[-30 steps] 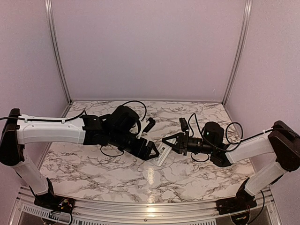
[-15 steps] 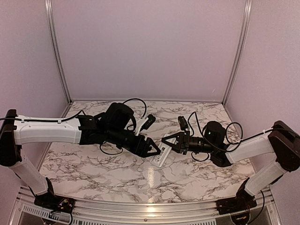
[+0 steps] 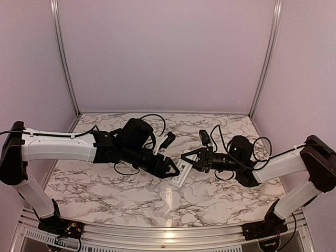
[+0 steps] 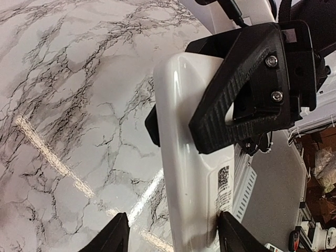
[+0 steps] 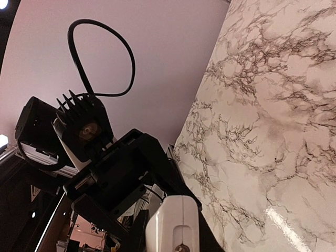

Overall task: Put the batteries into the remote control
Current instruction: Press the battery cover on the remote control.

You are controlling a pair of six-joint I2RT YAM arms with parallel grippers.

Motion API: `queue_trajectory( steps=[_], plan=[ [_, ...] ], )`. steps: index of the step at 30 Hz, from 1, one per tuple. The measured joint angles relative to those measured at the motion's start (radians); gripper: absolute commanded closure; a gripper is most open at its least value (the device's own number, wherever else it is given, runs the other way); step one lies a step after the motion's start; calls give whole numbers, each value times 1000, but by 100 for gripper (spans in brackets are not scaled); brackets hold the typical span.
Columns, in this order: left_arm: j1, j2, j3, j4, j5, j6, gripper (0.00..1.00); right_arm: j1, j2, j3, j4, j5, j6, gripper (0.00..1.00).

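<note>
The white remote control (image 3: 181, 177) hangs tilted well above the marble table at the centre, between both grippers. My right gripper (image 3: 187, 159) is shut on its upper end; in the left wrist view one of the right gripper's black ribbed fingers (image 4: 239, 100) presses on the remote's (image 4: 184, 157) back. My left gripper (image 3: 171, 169) is open and straddles the lower end: one fingertip (image 4: 231, 233) touches the remote's edge, the other fingertip (image 4: 116, 235) stands apart. The right wrist view shows only the remote's rounded end (image 5: 176, 223). No orange batteries are in view.
The marble table (image 3: 105, 184) is walled by pale panels at the back and sides. An aluminium rail (image 3: 157, 231) runs along the near edge and shows in the left wrist view (image 4: 245, 191). Black cables (image 3: 149, 118) loop above both wrists.
My left gripper rose a little and turned, then came back down to the remote's lower end. The right gripper and the remote have hardly moved.
</note>
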Motion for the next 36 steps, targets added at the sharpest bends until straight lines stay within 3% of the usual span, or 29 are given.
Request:
queue_trajectory(
  steps=[10, 36],
  plan=[
    [-12, 17, 35, -30, -46, 13, 56, -4, 15, 0, 16, 4, 22, 100],
    [-88, 37, 71, -144, -218, 126, 52, -21, 15, 0, -53, 5, -7, 100]
  ],
)
